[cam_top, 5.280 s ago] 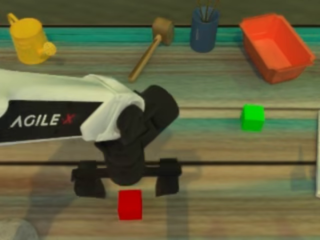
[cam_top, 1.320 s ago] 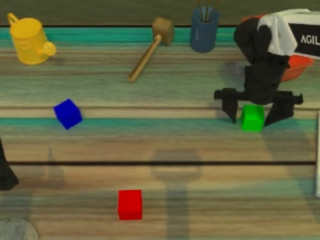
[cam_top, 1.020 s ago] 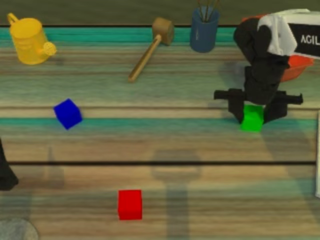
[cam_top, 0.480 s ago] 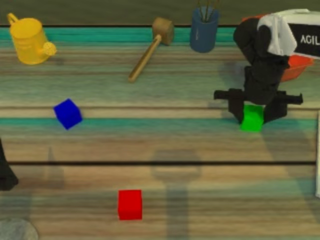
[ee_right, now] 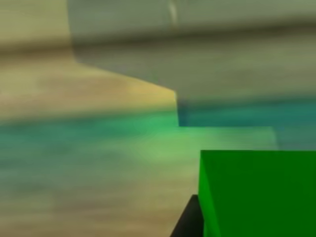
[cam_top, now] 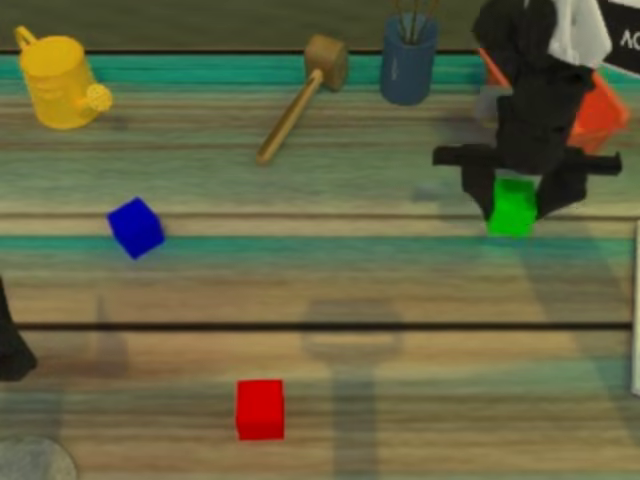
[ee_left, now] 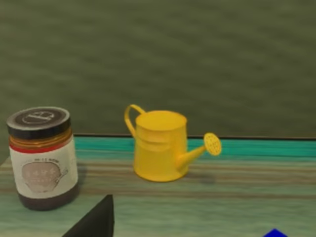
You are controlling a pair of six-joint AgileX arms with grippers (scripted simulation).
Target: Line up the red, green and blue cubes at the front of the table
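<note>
Overhead, the right gripper (cam_top: 514, 193) is clamped on the green cube (cam_top: 513, 207), its two black fingers pressed to the cube's left and right faces, at the table's (cam_top: 400, 290) right side just in front of the orange bin (cam_top: 598, 112). Whether the cube touches the wood cannot be told. The right wrist view shows that cube (ee_right: 259, 192) filling the near corner, with striped planks behind. On the white arm casing only cut-off white letters show at the picture's edge.

The red cube (cam_top: 260, 409) sits alone near the front edge, left of centre. The blue cube (cam_top: 135, 227) lies turned at an angle on the left side, well apart from the other two.

Along the back stand a yellow watering can (cam_top: 60, 80), a wooden mallet (cam_top: 302, 92) and a dark blue cup (cam_top: 408, 60) holding thin sticks.

The left gripper (cam_top: 12, 350) is parked at the left edge, mostly out of shot; how it stands cannot be told. Its wrist camera takes in the watering can (ee_left: 163, 144) and a dark-lidded jar (ee_left: 42, 157) whose white label bears a grey emblem, its lettering unreadable.
</note>
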